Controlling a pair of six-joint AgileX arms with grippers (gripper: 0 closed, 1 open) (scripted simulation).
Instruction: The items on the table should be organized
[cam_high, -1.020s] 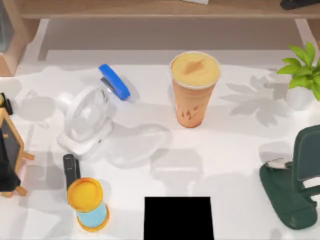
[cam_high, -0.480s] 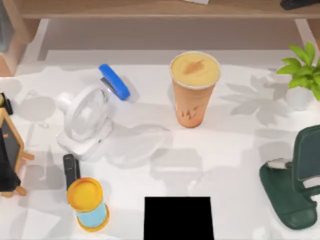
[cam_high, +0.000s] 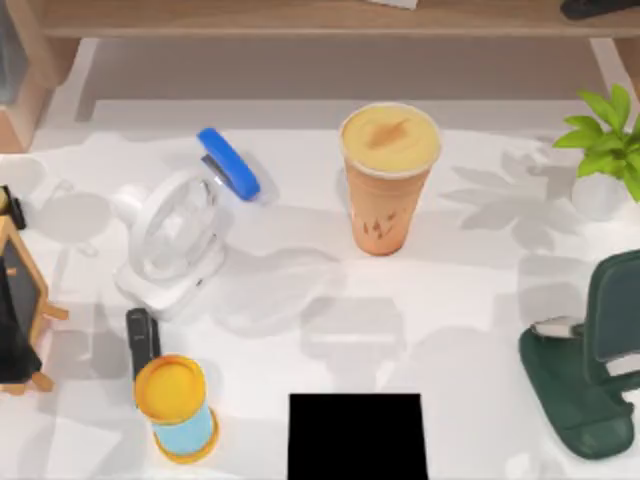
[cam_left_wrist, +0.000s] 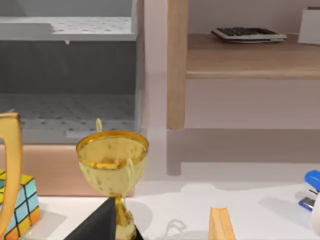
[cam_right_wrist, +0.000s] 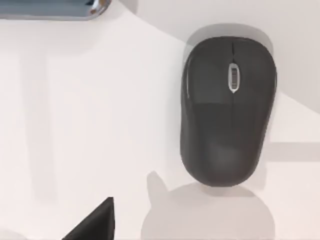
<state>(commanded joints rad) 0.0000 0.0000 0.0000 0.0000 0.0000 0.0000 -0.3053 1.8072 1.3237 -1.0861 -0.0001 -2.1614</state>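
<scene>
The tall orange drink cup (cam_high: 388, 180) with its yellow-orange lid stands upright at the middle back of the white table (cam_high: 470, 300). In the right wrist view the dark grey mouse (cam_right_wrist: 227, 110) lies flat on the table, with the edge of the grey-blue slab (cam_right_wrist: 50, 9) a short way off. A dark part of my right gripper (cam_right_wrist: 92, 225) shows above the tabletop, apart from the mouse. A dark part of my left gripper (cam_left_wrist: 105, 225) hangs just in front of a gold trophy (cam_left_wrist: 112, 160).
A white desk fan (cam_high: 170, 240) and a blue stapler (cam_high: 228, 162) sit left of the cup. A wooden easel (cam_high: 20, 300), a yellow-lidded blue cylinder (cam_high: 176, 408), a dark green stand (cam_high: 585, 385), a plant (cam_high: 605, 135) and the wooden shelf (cam_high: 300, 18) ring the table.
No object on the table has moved. Only the pale shadows on the tabletop have shifted slightly.
</scene>
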